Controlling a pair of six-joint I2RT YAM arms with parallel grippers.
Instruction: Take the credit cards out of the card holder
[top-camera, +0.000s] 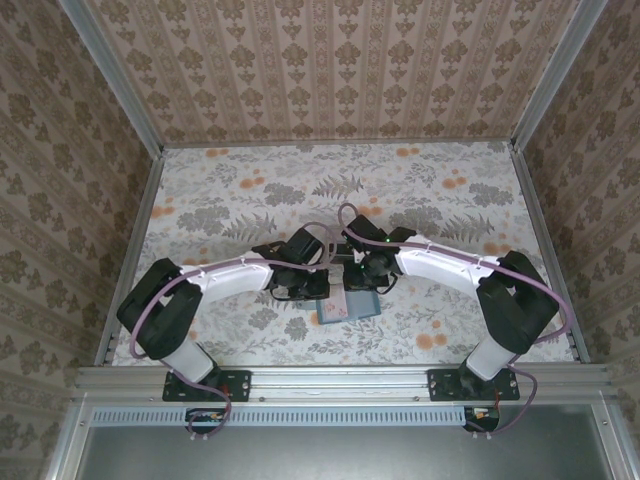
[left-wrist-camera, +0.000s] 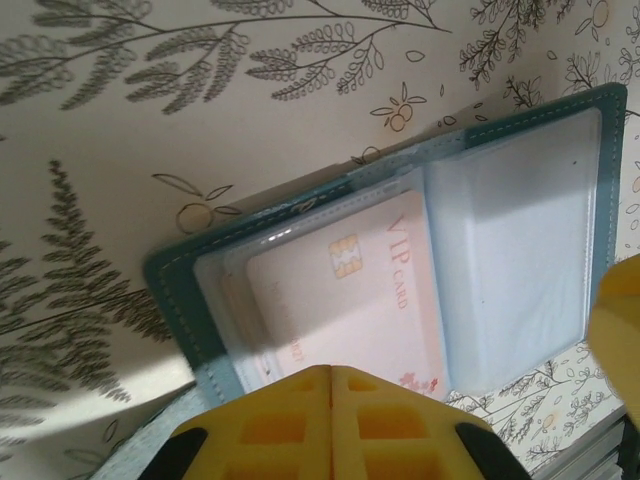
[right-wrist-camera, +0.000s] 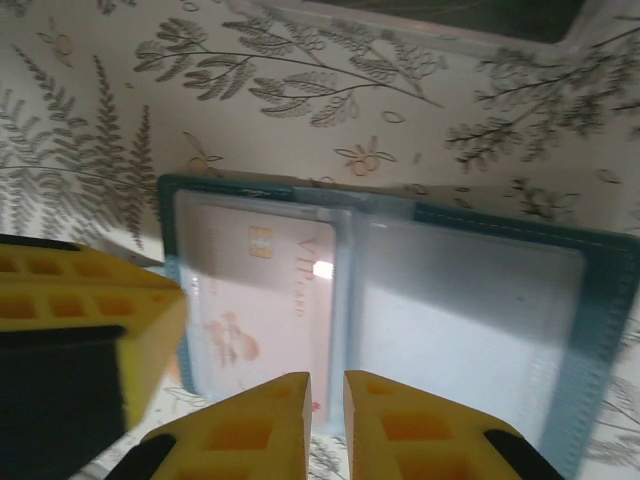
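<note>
Plainly, the pink card (left-wrist-camera: 345, 300) in the holder (left-wrist-camera: 172, 292) reads VIP CARD

Soft, even light; the right wrist view is blurred, glare dotting the credit card (right-wrist-camera: 265, 300).

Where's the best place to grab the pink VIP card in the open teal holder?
Likely its short edge by the flower print, nearest the right gripper. The VIP card lies flat in a clear sleeve of the card holder, so come in low from that near side and pinch the edge. Which sleeve side opens isn't clear.
</note>
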